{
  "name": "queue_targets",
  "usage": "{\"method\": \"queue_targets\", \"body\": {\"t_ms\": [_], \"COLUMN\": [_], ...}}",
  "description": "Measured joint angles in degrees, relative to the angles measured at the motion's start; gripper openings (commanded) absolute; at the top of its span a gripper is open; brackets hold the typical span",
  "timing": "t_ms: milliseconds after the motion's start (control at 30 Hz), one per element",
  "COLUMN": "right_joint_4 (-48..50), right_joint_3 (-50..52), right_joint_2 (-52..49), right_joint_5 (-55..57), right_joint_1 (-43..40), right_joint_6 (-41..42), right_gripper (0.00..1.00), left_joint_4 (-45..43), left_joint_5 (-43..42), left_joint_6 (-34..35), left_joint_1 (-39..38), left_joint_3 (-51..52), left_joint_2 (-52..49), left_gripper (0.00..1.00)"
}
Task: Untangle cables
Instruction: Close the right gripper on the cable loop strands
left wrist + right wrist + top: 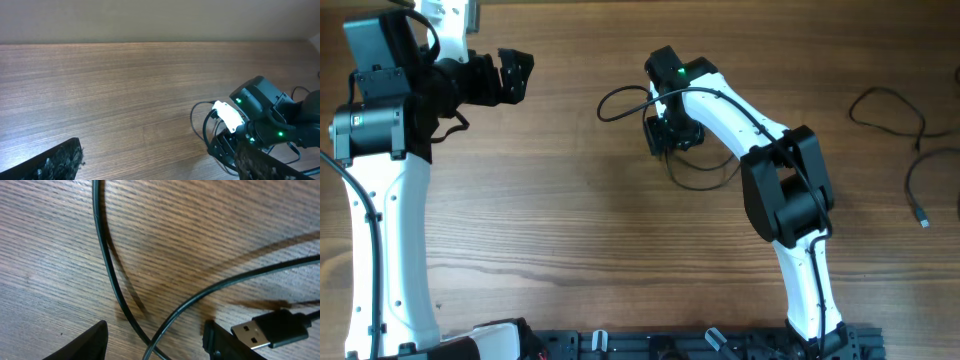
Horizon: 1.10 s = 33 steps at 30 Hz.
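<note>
Overhead view: tangled cables (602,105) lie on the surface (570,230) under the right pincer (670,135), its jaws spread astride two strands, apparently to seize one near the USB plug (272,330). The left pincer (517,75), also spread, idles well apart from the right pincer.

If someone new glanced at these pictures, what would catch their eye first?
The right gripper stands out, lowered over looped black cables at the middle of the table; its wrist view shows two cords crossing between its open fingers, beside a USB plug. Another loose cable lies by the right edge, and the left gripper hangs open at upper left.
</note>
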State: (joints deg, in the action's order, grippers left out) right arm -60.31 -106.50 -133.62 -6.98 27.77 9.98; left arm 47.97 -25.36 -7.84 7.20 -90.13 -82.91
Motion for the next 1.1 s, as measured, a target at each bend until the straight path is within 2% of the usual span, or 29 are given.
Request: {"method": "queue_targets", "body": {"t_ms": [333,700,800,967,1100], "right_joint_4": [0.92,1.84,1.88,2.08,2.19], "right_joint_3": [0.83,4.02,4.04,4.15,4.33], "right_joint_2": [0.26,1.97,1.99,1.99,2.01], "right_joint_5": [0.04,1.03,1.09,1.88,2.36], "right_joint_1": [0.00,0.00,0.00,-0.11,-0.11], "right_joint_6": [-7.28,-11.63,-11.87,-11.85,-12.07], "right_gripper": [0.61,0.59,0.52,0.49,0.36], "left_joint_4": [0.00,0.00,0.00,0.00,0.00], "left_joint_5": [0.00,-0.02,-0.02,0.00,0.00], "left_joint_6": [0.00,0.00,0.00,0.00,0.00], "left_joint_1": [0.00,0.00,0.00,0.00,0.00], "left_joint_3": [0.00,0.00,0.00,0.00,0.00], "left_joint_2": [0.35,2.43,2.54,2.69,2.69], "left_gripper": [0.99,1.00,1.00,0.99,0.99]}}
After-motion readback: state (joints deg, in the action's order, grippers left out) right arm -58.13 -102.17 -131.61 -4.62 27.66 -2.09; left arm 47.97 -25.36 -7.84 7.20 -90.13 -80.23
